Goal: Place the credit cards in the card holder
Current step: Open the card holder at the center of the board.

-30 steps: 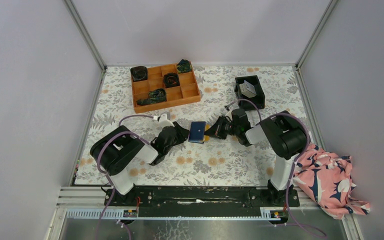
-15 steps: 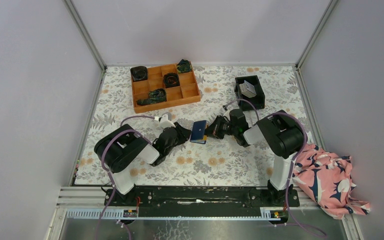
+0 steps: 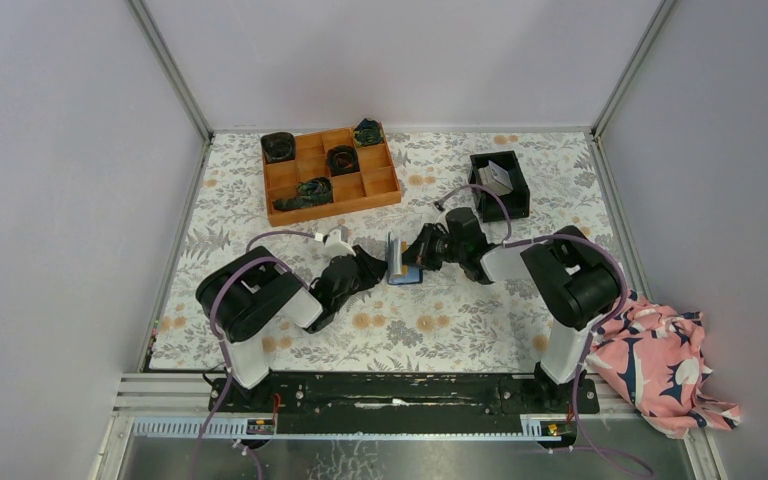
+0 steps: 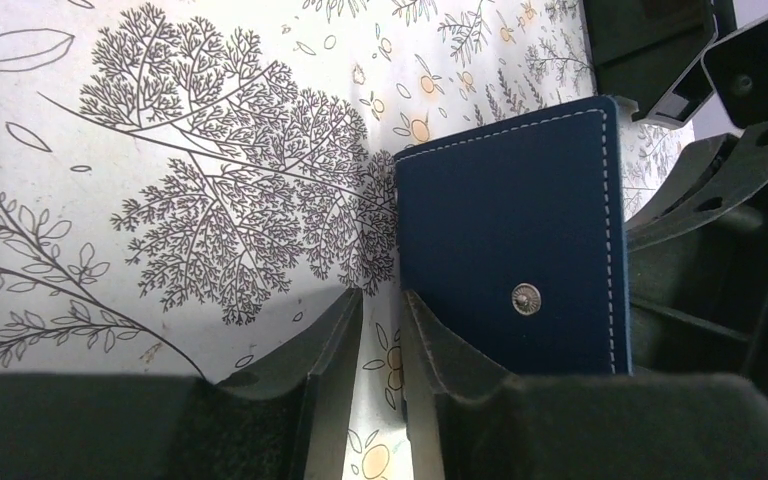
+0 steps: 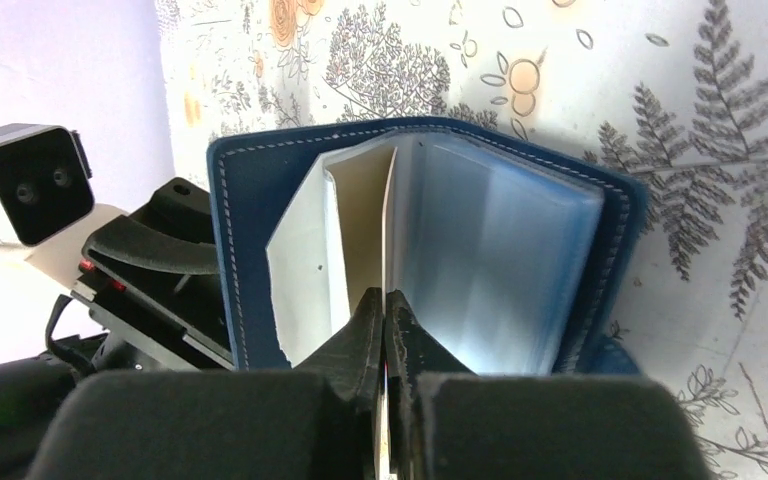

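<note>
Right wrist: right gripper's (image 5: 387,322) credit card (image 5: 390,220) (edge-on) inside card holder (image 5: 505,250).

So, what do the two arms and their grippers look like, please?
Both arms have bulky black joints and white links: left arm, right arm. A thin purple cable loops along each. The left gripper and right gripper have matte black, tapered plastic fingers. No markings are legible.

- Pinched edge-on between my right gripper's (image 5: 388,330) closed fingertips is a thin pale sheet (image 5: 370,230); card or wallet leaf, I cannot tell.
- One finger of my left gripper (image 4: 380,300) covers the card holder's (image 4: 510,230) lower corner.
- From above, the black bin's (image 3: 477,180) contents are too small to name.
</note>
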